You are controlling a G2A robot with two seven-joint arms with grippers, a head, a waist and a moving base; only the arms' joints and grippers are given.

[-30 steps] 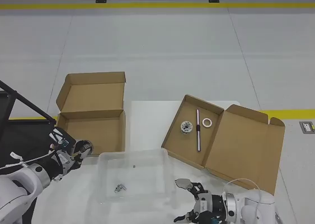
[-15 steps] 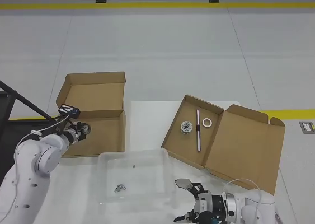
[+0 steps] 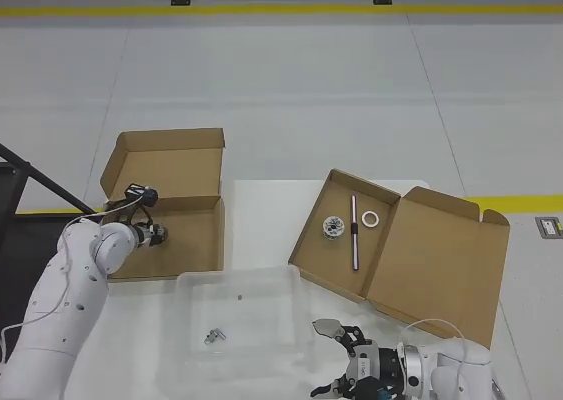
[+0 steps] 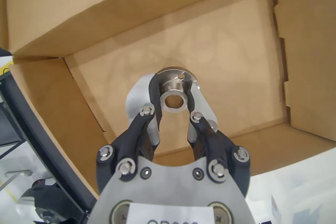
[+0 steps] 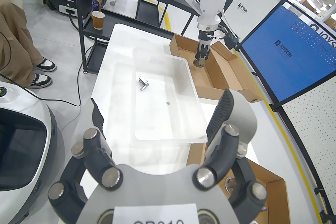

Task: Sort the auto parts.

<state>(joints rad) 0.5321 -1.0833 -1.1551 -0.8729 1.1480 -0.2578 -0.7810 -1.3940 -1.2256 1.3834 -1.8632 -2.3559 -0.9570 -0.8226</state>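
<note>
My left gripper (image 4: 172, 90) clamps a shiny round steel flanged bushing (image 4: 171, 85) (hub toward my wrist), with an open brown cardboard box (image 4: 236, 51) beyond my fingertips. My right gripper (image 5: 161, 107) gapes; the clear plastic tray (image 5: 193, 83) ahead holds a small silver fitting (image 5: 143, 83).

The flanged bushing (image 4: 175, 78) is sitting between the fingers of the left gripper (image 4: 172, 93), and a cardboard box (image 4: 236, 57) is lying directly beneath them. Straight ahead of the right gripper (image 5: 161, 104), the bin (image 5: 162, 128) is resting on the table (image 5: 120, 51) with a small part (image 5: 143, 83) lying inside it. A second box (image 3: 321, 255), off to that gripper's side, is holding a gear (image 3: 333, 229), a rod (image 3: 355, 232) and a ring (image 3: 370, 217).
</note>
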